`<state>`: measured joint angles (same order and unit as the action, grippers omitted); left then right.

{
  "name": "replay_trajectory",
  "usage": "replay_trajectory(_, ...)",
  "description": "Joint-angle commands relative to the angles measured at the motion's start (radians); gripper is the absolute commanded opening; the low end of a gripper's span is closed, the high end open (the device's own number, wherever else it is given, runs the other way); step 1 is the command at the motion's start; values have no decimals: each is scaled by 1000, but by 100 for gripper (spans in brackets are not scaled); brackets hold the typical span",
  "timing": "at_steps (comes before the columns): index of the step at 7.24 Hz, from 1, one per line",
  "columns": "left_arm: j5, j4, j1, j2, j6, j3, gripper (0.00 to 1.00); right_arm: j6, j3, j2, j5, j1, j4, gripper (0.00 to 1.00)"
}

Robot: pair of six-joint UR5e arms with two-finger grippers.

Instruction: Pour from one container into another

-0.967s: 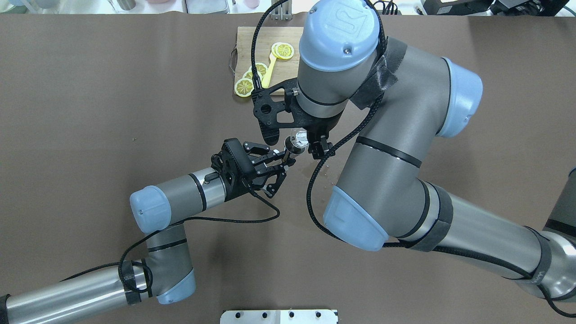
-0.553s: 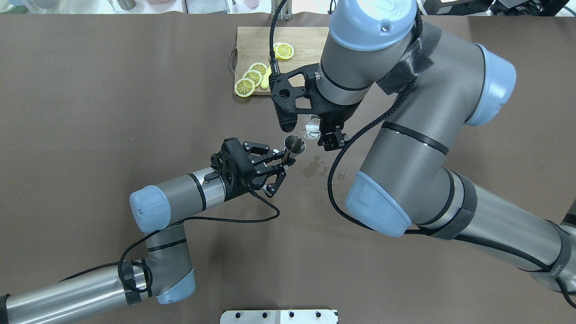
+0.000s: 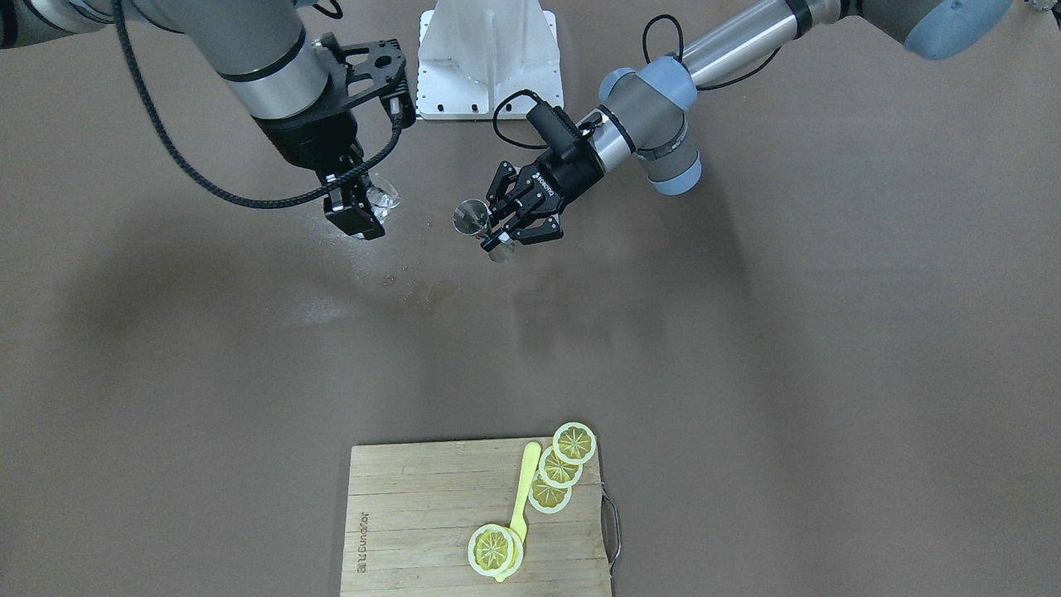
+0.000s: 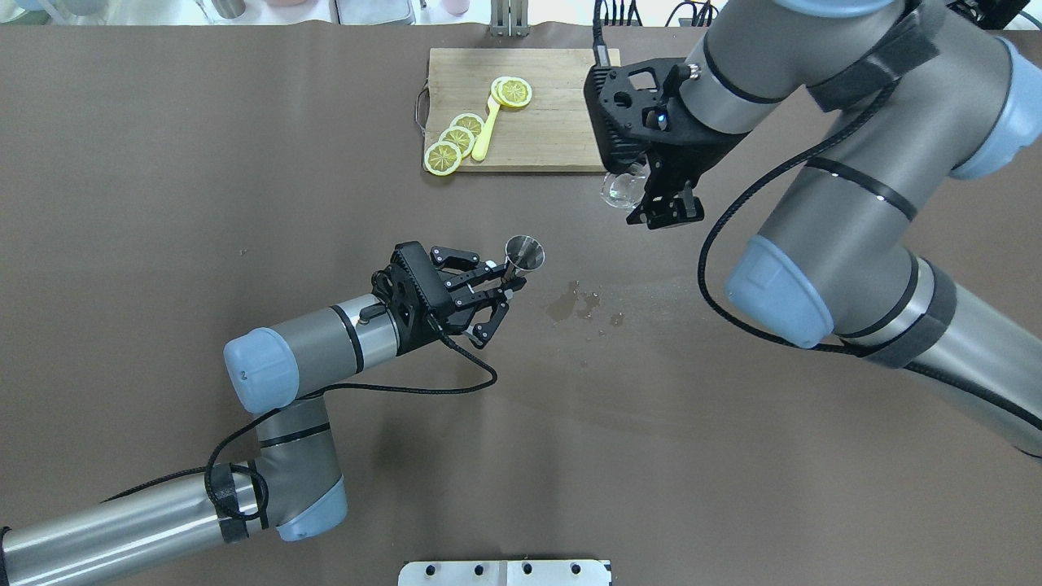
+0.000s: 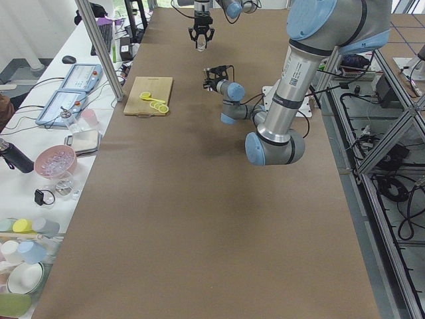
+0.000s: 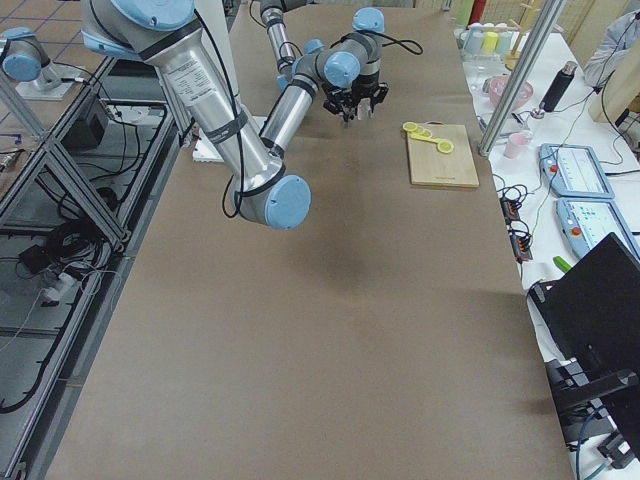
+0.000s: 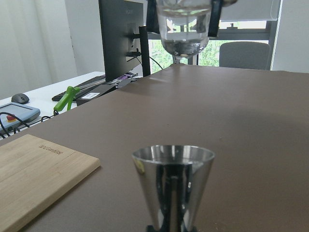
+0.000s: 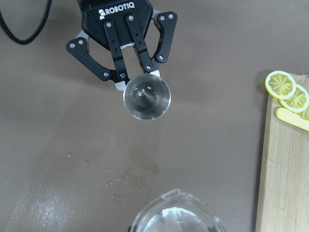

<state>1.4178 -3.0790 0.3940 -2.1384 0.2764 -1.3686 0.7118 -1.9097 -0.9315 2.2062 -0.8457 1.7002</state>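
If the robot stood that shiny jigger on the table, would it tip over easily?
Probably a bit tippy: the jigger narrows sharply below its wide mouth. Its mirror-like metal looks stiff and likely slippery, more so by the wet spill.

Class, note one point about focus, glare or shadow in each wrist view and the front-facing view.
Right wrist view: the glass at the bottom edge is blurred and cropped, the jigger sharp. Left wrist view: a bright window backlights the scene, and the jigger mirrors its surroundings. Front-facing view: soft, broad arm shadows lie on the table.
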Motion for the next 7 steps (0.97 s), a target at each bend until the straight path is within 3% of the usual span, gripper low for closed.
replay_trajectory(1, 0, -1, 51, 11, -9, -1, 0, 0, 1, -94, 126, -106, -127, 0)
replay_trajectory(5, 1, -12, 117, 104, -23, -60, 0, -9, 82, -228, 271, -228, -417, 0)
replay_trajectory(7, -37, -9, 135, 112, -22, -49, 0, -72, 90, -263, 259, -248, -494, 0)
